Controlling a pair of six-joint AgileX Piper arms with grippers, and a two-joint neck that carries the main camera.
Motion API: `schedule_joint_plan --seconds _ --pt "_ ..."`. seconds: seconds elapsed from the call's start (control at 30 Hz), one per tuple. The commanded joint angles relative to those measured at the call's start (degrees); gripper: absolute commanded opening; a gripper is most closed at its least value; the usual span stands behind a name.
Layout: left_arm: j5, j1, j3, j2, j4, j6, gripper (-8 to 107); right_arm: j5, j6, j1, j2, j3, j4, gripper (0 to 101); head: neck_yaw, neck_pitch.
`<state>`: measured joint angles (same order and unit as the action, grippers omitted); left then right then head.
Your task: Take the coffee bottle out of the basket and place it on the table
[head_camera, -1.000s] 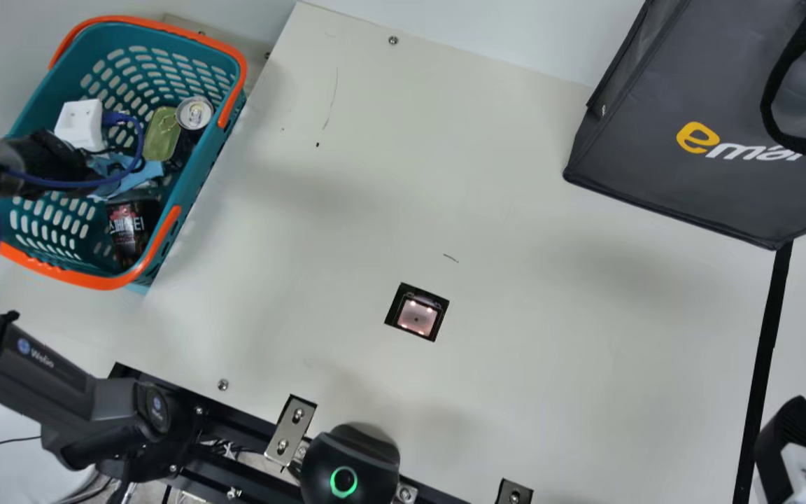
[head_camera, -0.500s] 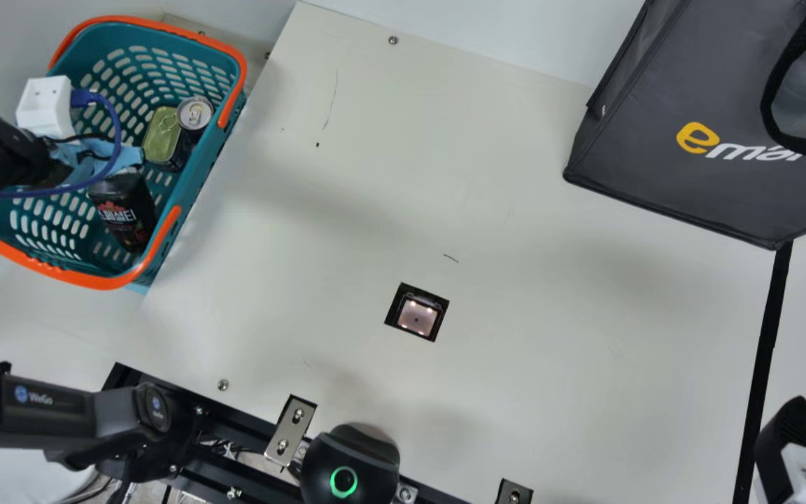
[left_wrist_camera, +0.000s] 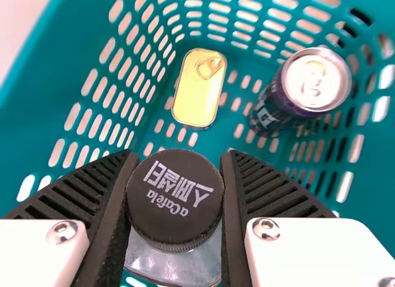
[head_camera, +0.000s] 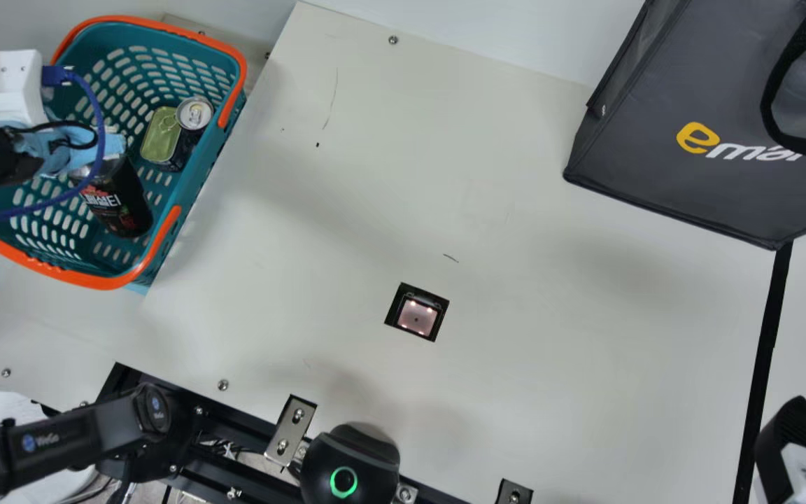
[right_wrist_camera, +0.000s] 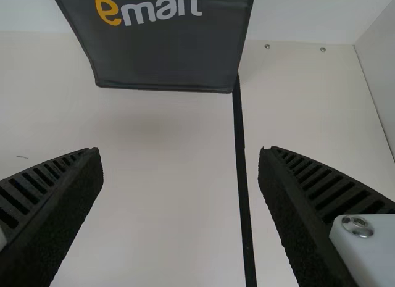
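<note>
Main view: coffee bottle (head_camera: 122,203) inside the basket (head_camera: 81,281), upper left of frame. Its long axis slants, neck end up-left, base down-right. Your left arm (head_camera: 53,434) is nearer; you likely need to lift clear of the rim, then go right to the table (head_camera: 347,210).
Left wrist view: your left end effector (left_wrist_camera: 178,156) pinches the bottle just under its cap (left_wrist_camera: 175,197), bottle directly between the fingers.
Right wrist view: your right end effector (right_wrist_camera: 180,152) is spread, holding nothing.

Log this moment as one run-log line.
left gripper: jaws shut on coffee bottle | bottle: tilted, in or over basket, not yet on table | right gripper: jaws apart, empty
</note>
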<state>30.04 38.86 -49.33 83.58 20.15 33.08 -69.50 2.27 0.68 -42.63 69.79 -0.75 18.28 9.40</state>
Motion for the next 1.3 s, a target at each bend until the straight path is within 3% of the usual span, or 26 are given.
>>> schedule_joint_plan --seconds 0.0,0.57,1.27 --pt "1.1 -0.1 -0.3 -1.6 0.2 0.2 10 0.0 0.0 0.0 0.0 0.0 0.0 91 0.1 -1.5" --pt "10.2 -4.1 -2.8 -13.2 1.3 1.1 10 0.0 0.0 0.0 0.0 0.0 0.0 91 0.1 -1.5" --pt "19.1 -16.3 -8.0 -23.2 -1.5 -8.7 10 0.0 0.0 0.0 0.0 0.0 0.0 91 0.1 -1.5"
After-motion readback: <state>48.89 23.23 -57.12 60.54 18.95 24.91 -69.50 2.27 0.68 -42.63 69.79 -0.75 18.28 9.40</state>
